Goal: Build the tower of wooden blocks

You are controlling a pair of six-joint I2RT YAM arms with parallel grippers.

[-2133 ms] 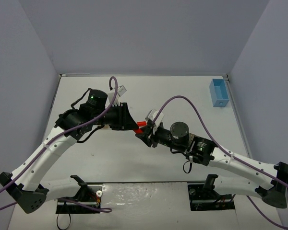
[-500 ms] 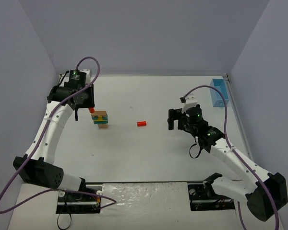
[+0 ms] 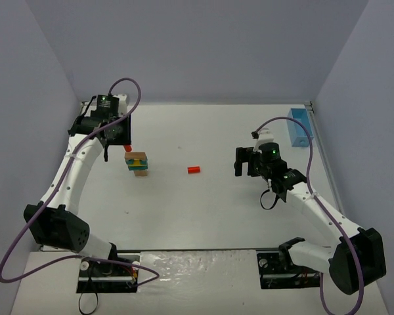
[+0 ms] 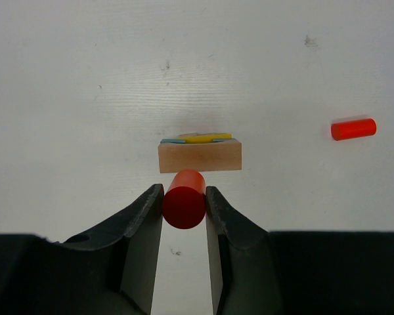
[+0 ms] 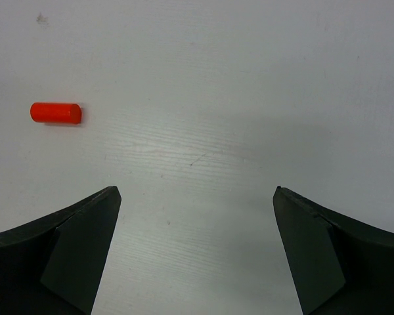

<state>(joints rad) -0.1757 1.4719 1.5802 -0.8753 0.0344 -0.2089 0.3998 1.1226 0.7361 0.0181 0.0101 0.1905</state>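
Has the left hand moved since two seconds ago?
Yes. The left hand swung left, farther from the blue bin, from the middle of the table to just beside the block stack, gripping a red cylinder.

Your white table [image 3: 184, 210] carries the block tower [image 3: 139, 164], a red cylinder [image 3: 194, 170] lying on its side, and a light-blue bin [image 3: 299, 127].

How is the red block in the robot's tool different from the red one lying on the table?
The held red block is pinched in the left tool; the loose red block lies on the table with nothing touching it. The held red block is close to the small block stack; the loose red block sits well off to one side. Both are red and round like little logs.
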